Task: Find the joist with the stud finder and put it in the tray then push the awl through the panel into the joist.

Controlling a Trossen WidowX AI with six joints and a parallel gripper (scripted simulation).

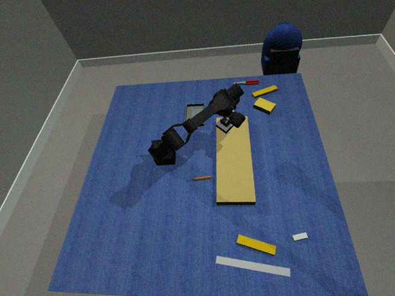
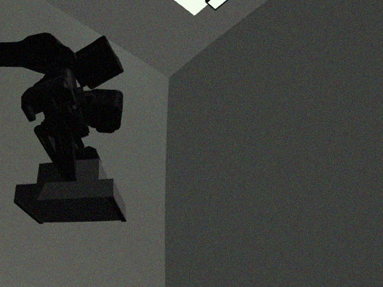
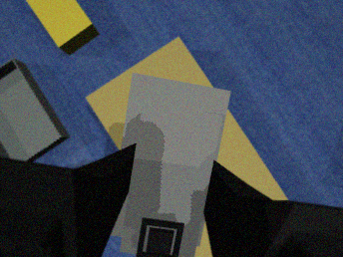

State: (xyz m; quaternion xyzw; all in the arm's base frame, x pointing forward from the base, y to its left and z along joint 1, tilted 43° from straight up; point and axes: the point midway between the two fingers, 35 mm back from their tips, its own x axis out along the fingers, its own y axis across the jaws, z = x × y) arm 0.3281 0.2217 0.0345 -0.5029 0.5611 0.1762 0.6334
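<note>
My gripper (image 1: 225, 120) (image 2: 68, 176) (image 3: 170, 153) is shut on the grey stud finder (image 1: 224, 126) (image 2: 79, 207) (image 3: 191, 110), which hangs level in the air over the far end of the floor panel. The pale yellow floor panel (image 1: 234, 168) (image 3: 165, 60) lies on the blue mat; no hole shows in its visible part. The grey open tray (image 1: 195, 111) (image 3: 30, 117) is empty where visible, left of the panel's far end, partly behind the arm. The orange-handled awl (image 1: 203, 178) lies flat left of the panel, tip pointing left. The joist is hidden.
Beyond the panel lie a long yellow block (image 1: 265, 91), a yellow block (image 1: 263, 104) and a red-handled tool (image 1: 252, 81). Another yellow block (image 3: 62, 22) shows near the tray. Nearer are a yellow bar (image 1: 256, 244), white strip (image 1: 253, 266) and white piece (image 1: 299, 237).
</note>
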